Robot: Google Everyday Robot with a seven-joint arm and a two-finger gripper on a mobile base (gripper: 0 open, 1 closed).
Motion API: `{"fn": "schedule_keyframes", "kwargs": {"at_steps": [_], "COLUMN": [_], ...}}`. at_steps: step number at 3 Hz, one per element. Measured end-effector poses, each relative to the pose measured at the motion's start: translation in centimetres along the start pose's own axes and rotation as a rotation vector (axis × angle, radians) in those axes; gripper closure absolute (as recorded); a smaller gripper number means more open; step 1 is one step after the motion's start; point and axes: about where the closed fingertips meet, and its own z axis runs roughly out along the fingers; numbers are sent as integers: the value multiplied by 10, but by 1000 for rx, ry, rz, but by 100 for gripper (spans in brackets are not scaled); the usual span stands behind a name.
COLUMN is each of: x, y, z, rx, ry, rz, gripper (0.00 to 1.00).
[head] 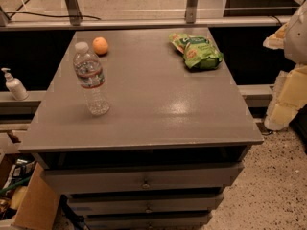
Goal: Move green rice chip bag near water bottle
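The green rice chip bag [196, 50] lies crinkled at the far right of the grey cabinet top [158, 109]. The water bottle [91, 80], clear with a white cap and a white-red label band, stands upright at the left side, well apart from the bag. My gripper [277, 38] is at the right edge of the view, off the cabinet's right side and level with the bag, with the white arm [292, 90] above it. It holds nothing that I can see.
An orange [100, 45] sits at the far left, behind the bottle. A small white pump bottle [14, 85] stands on a ledge left of the cabinet. Drawers [144, 178] face me below the top. A cardboard box [29, 200] stands at the lower left.
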Motion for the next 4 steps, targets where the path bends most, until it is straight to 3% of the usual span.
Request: {"fn": "schedule_keyframes", "kwargs": {"at_steps": [2,4], "x": [-2,-22], "y": [-5,-59], "z": [2,53], "rx": [12,39], "ry": [-26,-162], "rz": [8,53], "gripper": [0,0]}}
